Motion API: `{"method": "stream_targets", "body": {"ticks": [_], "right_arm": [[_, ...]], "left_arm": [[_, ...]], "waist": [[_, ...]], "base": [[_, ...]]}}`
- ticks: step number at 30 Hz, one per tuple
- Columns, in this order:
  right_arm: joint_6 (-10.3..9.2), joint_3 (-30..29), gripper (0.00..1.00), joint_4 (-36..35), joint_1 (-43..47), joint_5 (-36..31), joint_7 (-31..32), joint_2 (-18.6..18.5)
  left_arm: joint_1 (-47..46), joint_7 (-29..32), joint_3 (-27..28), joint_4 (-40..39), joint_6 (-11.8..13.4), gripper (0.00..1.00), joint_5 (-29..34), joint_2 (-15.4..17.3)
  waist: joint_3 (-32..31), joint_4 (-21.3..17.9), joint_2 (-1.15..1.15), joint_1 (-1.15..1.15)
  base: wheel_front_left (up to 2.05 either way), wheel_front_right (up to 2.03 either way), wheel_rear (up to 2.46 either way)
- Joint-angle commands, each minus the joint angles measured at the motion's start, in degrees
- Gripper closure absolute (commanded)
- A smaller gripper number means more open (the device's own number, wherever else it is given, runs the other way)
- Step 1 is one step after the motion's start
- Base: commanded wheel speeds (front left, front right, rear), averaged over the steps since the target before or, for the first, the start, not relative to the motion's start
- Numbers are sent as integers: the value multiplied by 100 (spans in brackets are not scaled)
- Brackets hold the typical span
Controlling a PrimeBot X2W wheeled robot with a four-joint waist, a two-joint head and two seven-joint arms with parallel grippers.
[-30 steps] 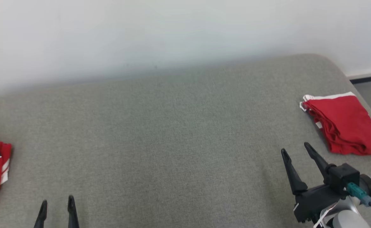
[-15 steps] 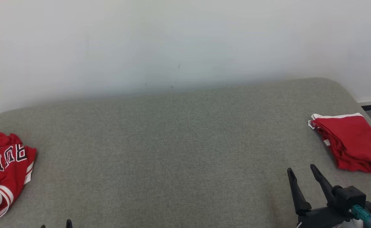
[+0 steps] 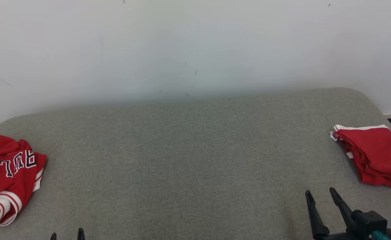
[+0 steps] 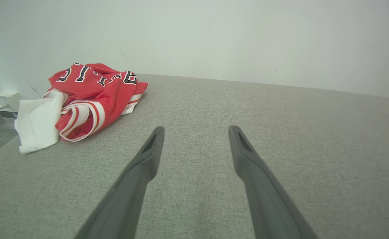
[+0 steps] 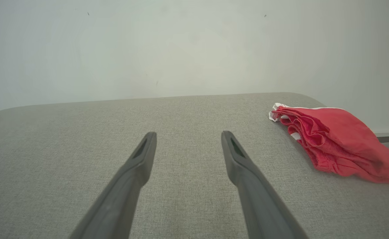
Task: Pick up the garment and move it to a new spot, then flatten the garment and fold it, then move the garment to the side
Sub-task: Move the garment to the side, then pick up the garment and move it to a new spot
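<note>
- Left gripper (image 3: 67, 234) and right gripper (image 3: 319, 191) gape wide, both empty.
- Crumpled jersey (image 3: 10, 173) lies at 9 o'clock on the worktop (image 3: 195, 160); the white cloth (image 4: 35, 122) touching it might get pinched too.
- Folded garment (image 3: 375, 155), at 3 o'clock, could be disturbed.

Grey cushion (image 3: 195, 160) bears crumpled jersey (image 3: 10, 173), folded garment (image 3: 375, 155).

My head camera looks forward and down across the grey pad (image 3: 188, 150) toward the white wall (image 3: 182, 43), taking in both ends. The left wrist camera sits low over the pad, sighting along the left gripper (image 4: 196, 128) toward the crumpled jersey (image 4: 95, 93) (also at the head view's left edge). The right wrist camera, equally low, sights along the right gripper (image 5: 188, 133) at the wall, sharing the folded red garment (image 5: 333, 142) with the head view.
</note>
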Motion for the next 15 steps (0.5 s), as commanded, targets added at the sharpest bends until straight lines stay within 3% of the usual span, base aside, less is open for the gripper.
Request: {"method": "stream_targets", "body": {"ticks": [1,15], "right_arm": [[-17,-11,0,-4,61,-7,-26,22],[-17,-10,0,-98,128,-51,21,81]], "left_arm": [[-67,-17,-28,2,-36,0,-13,-10],[-179,-17,-104,19,-29,0,-41,-10]], "waist": [[-9,20,0,0],[11,41,0,0]], "base": [[0,0,0],[0,0,0]]}}
